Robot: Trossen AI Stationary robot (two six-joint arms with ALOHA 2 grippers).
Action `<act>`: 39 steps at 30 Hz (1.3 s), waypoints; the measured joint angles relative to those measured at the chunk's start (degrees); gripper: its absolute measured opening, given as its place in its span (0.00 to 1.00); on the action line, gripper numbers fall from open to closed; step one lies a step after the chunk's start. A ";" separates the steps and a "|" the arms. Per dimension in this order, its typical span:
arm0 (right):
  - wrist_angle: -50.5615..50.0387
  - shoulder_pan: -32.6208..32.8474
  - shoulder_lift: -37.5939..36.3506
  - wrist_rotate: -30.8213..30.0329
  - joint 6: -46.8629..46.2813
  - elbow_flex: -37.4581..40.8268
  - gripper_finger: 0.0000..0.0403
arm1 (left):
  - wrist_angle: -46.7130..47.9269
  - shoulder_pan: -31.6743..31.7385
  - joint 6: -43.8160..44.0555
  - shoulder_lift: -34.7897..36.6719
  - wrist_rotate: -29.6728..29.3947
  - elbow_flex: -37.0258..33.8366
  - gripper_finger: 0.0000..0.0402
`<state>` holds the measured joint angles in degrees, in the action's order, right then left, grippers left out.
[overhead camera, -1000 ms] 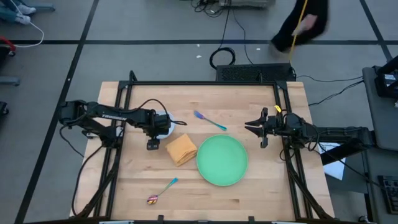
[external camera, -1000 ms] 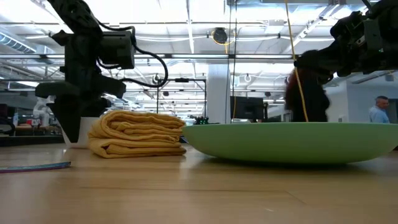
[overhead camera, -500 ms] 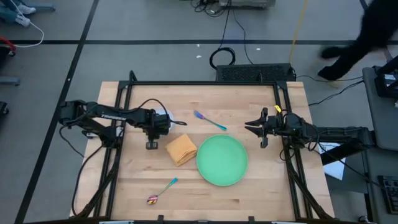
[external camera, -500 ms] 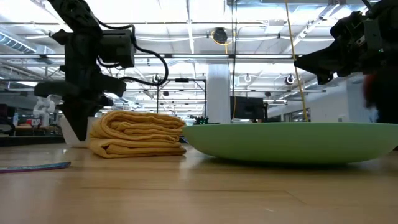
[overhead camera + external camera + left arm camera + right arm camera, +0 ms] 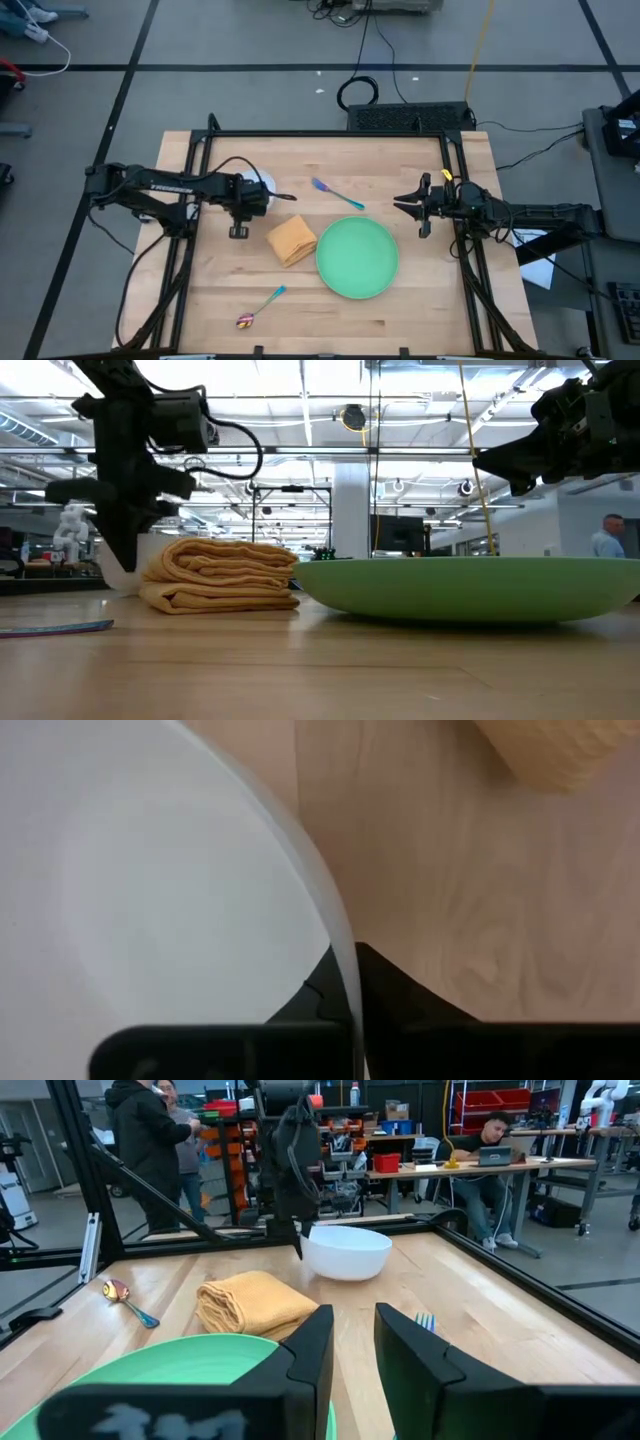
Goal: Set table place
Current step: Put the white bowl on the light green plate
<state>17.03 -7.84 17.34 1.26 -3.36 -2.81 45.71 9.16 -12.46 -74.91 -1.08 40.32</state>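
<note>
My left gripper (image 5: pixel 345 990) points down at the table's left and is shut on the white bowl (image 5: pixel 346 1250); from above the arm hides most of the bowl (image 5: pixel 262 183). Beside it, the folded orange napkin (image 5: pixel 291 240) lies flat on the wood. The green plate (image 5: pixel 357 257) sits right of the napkin. Beyond both, the blue-handled fork (image 5: pixel 337 193) lies flat. Near the front edge is the spoon (image 5: pixel 259 308). My right gripper (image 5: pixel 350 1320) waits level at the right edge, open, with nothing between its fingers. My left gripper pinches the bowl's rim (image 5: pixel 335 935), on the side toward the table's near edge. One finger (image 5: pixel 315 995) is inside the bowl and one finger (image 5: pixel 400 990) outside. The fingers come from above, pointing down. I cannot tell whether the bowl's bottom is off the table.
A black frame (image 5: pixel 330 133) runs around the wooden table. Bare wood lies between the bowl and the fork. People stand and sit at benches (image 5: pixel 150 1140) beyond the table's left side.
My left gripper has shut on the bowl's rim and then risen a little. It has drawn slightly toward the table's far left with the bowl. A person who crossed the floor beyond the far edge has gone from the high view.
</note>
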 joint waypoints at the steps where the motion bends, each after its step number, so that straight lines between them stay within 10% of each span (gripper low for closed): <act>1: -0.01 0.00 0.00 0.00 -0.01 0.00 0.17 | 0.56 -0.03 0.10 0.87 -0.01 0.00 0.01; 39: -0.22 0.00 0.00 0.00 -0.26 0.00 0.17 | 1.12 0.19 2.17 32.52 6.49 0.00 0.00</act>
<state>16.82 -7.84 17.34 1.26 -3.62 -2.80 46.83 9.34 -10.30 -42.39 5.41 40.32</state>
